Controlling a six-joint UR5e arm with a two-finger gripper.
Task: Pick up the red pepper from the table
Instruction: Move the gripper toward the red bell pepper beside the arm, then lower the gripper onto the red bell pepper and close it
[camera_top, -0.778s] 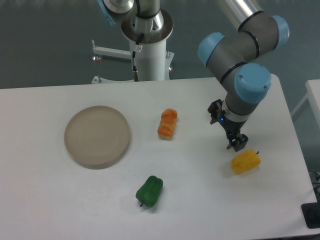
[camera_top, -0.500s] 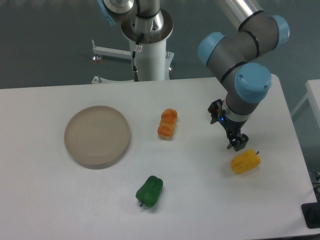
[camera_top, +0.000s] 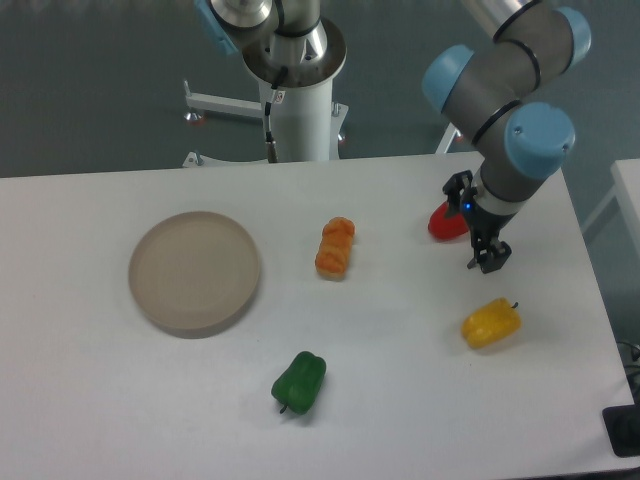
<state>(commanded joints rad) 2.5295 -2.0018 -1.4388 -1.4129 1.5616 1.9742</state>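
The red pepper (camera_top: 443, 222) lies on the white table (camera_top: 400, 400) at the back right, partly hidden behind my wrist. My gripper (camera_top: 489, 259) hangs just right of and in front of the pepper, well above the tabletop. Its two fingers stand wide open and hold nothing. It is not around the pepper. The yellow pepper (camera_top: 490, 324) lies in front of the gripper.
An orange pepper (camera_top: 336, 247) lies at the table's middle and a green pepper (camera_top: 299, 381) towards the front. A round beige-grey plate (camera_top: 195, 272) sits at the left. The robot's white base column (camera_top: 298, 110) stands behind the table.
The arm has moved right and back, away from the yellow pepper. The red pepper, hidden behind the arm before, now shows beside the wrist.
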